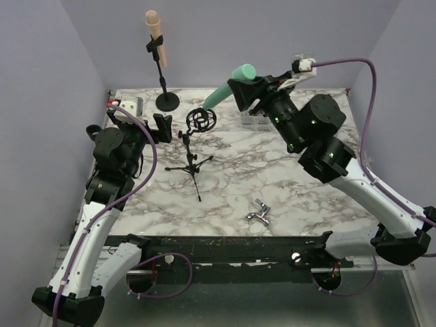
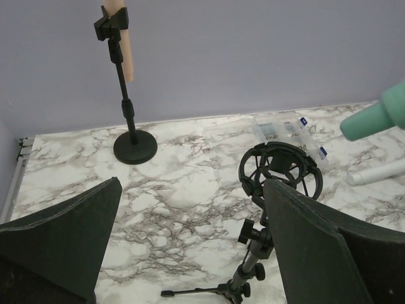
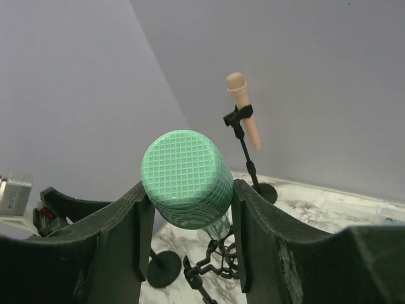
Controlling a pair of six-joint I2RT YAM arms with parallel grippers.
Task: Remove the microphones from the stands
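Clamps the green microphone (image 1: 228, 85) in the right gripper (image 1: 244, 92), aloft; apart from the shock mount (image 1: 201, 120) on the tripod stand (image 1: 193, 155). Holds the left gripper (image 2: 190, 190) spread wide, grasping nothing, near the stand.

Left wrist: we're losing the green microphone (image 2: 378, 115) past the right edge and the head of the peach microphone (image 2: 128, 60) past the top. The tripod stand (image 2: 253, 253) is running off the bottom, partly behind a left gripper (image 2: 190, 183) finger. Right wrist: the green head is blocking most of its own handle, and a gripper finger part of the shock mount (image 3: 212, 263). Top: the right arm (image 1: 327, 153) is covering most of the clear box (image 1: 253, 120), but we're clearly seeing the small metal part (image 1: 259, 213) on the desk (image 1: 306, 197).
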